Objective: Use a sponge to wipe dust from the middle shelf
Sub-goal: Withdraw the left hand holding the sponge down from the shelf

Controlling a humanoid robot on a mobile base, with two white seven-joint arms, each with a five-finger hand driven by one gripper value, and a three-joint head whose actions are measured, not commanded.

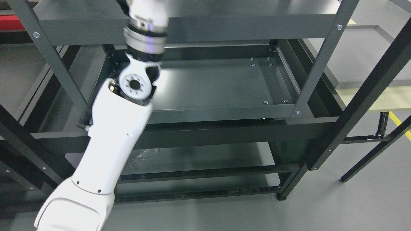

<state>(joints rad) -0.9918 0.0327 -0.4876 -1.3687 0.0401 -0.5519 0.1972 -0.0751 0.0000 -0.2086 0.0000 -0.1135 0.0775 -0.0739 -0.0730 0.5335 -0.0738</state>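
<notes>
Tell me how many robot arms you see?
1. The left arm rises from the lower left across the shelf rack; its hand is cut off at the top. No other arm shows.

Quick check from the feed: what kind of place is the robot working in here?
Probably a workshop or warehouse-like room: bare dark metal shelving with bolted uprights, a smooth grey floor, and a yellow floor line. The left arm reaches up past the frame's top edge.
</notes>
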